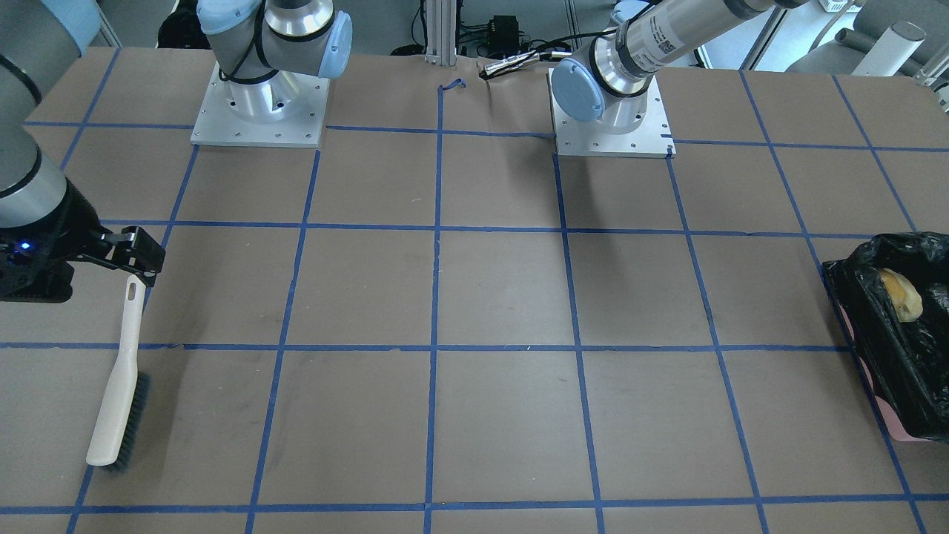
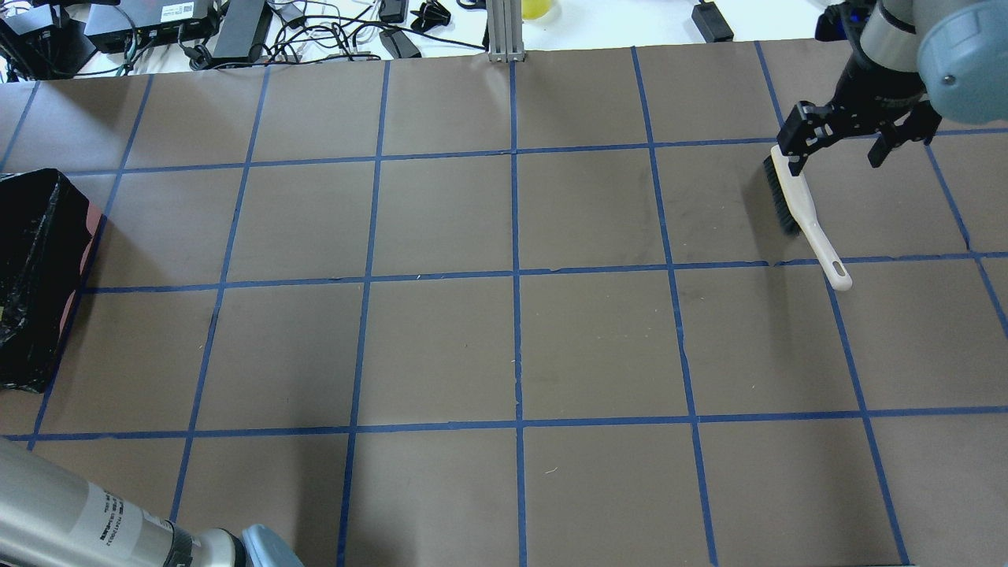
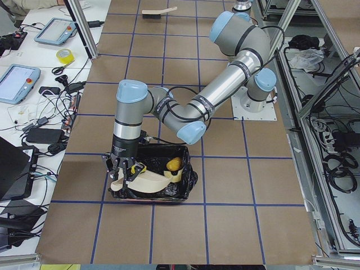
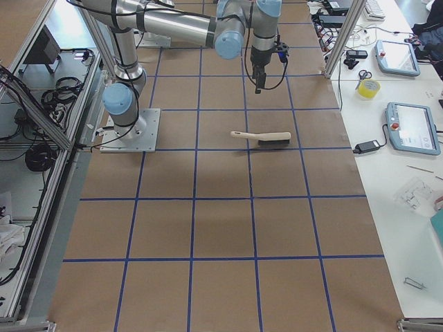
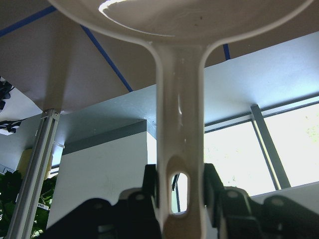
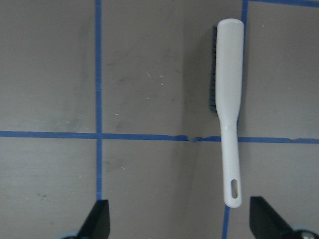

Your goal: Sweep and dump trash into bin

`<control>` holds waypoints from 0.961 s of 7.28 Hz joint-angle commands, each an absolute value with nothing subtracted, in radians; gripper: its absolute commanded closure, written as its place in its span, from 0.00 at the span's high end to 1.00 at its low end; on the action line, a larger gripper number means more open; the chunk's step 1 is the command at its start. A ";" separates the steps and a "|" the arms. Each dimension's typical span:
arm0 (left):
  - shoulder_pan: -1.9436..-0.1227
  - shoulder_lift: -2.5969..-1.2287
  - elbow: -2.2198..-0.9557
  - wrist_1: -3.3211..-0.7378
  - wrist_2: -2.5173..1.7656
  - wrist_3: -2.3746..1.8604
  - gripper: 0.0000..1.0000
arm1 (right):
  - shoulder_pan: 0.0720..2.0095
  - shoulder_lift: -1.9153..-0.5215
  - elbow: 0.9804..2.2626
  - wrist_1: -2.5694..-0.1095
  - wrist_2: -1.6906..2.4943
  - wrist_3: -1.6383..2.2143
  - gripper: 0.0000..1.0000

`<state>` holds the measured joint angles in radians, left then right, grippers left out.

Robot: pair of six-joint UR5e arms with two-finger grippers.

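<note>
The bin (image 3: 185,181), lined with a black bag, also shows at the table's end in the front view (image 1: 912,371) and the overhead view (image 2: 31,260). My left gripper (image 3: 125,167) is shut on the handle of a beige dustpan (image 3: 147,181), which is tilted into the bin; the wrist view shows the handle (image 5: 179,149) between the fingers. A golden-brown trash piece (image 1: 900,294) lies inside the bin, and a yellow piece (image 3: 174,164) shows beside the pan. My right gripper (image 2: 843,146) is open and empty above a white brush (image 2: 805,213); the brush (image 6: 228,109) lies flat on the table, well below the fingertips.
The brown table has a blue tape grid (image 2: 516,276). The two arm bases (image 1: 259,104) stand on plates at the robot side. The brush also shows in the front view (image 1: 118,378) and the right side view (image 4: 261,137).
</note>
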<state>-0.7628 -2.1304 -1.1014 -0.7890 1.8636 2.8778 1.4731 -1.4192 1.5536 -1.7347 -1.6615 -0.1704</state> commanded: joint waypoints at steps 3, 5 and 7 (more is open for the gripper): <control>-0.802 -2.088 -1.164 -0.658 1.976 2.892 0.00 | 1.606 -1.453 1.534 -1.729 -1.648 -0.038 1.00; -0.804 -2.047 -1.311 -0.449 2.003 2.899 0.00 | 1.634 -1.485 1.542 -1.727 -1.643 -0.038 1.00; -0.804 -1.996 -1.393 -0.402 2.005 2.902 0.00 | 1.647 -1.480 1.545 -1.729 -1.644 -0.046 1.00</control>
<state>-0.8035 -2.0248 -1.3442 -0.4359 2.0013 2.9003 1.6396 -1.4812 1.5426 -1.7275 -1.6436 -0.0434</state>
